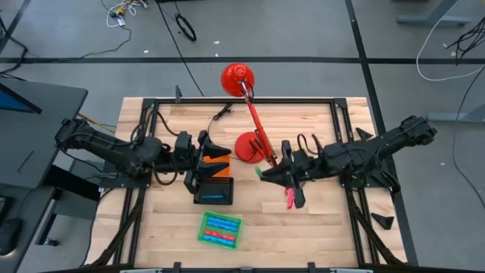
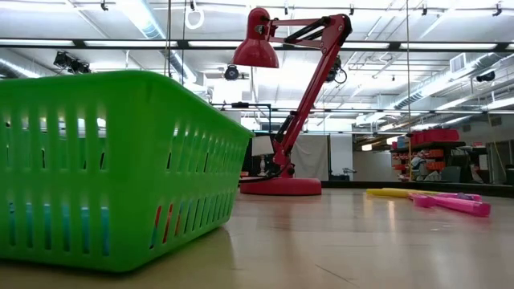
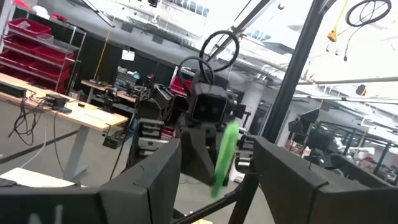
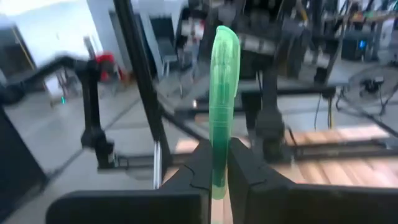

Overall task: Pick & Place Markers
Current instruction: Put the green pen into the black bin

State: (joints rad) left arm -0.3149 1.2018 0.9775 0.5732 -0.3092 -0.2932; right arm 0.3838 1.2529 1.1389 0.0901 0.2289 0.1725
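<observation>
My right gripper (image 1: 267, 174) is near the table's middle, just in front of the lamp base, and is shut on a green marker (image 4: 222, 106). The marker also shows in the left wrist view (image 3: 224, 155) and the high view (image 1: 258, 172). My left gripper (image 1: 221, 159) is open and empty over the orange tray (image 1: 220, 171), facing the right gripper. A pink marker (image 1: 289, 199) and a yellow marker (image 2: 397, 192) lie flat on the table. Blue and red markers (image 1: 221, 227) lie in the green tray (image 1: 203, 233). A blue marker (image 1: 213, 197) lies in the black tray (image 1: 198, 189). My right gripper pinches the green marker's lower end (image 4: 217, 177) between its two fingers. The fingers come about level from the table's right side. The marker stands upright across them and sticks up above their tips, clear of the table.
A red desk lamp stands with its base (image 1: 248, 146) at the table's far middle and its arm (image 1: 255, 114) reaching back. The green basket (image 2: 112, 160) fills the low view's left. A black frame (image 1: 333, 102) rims the table. Bare wood lies at the near right.
</observation>
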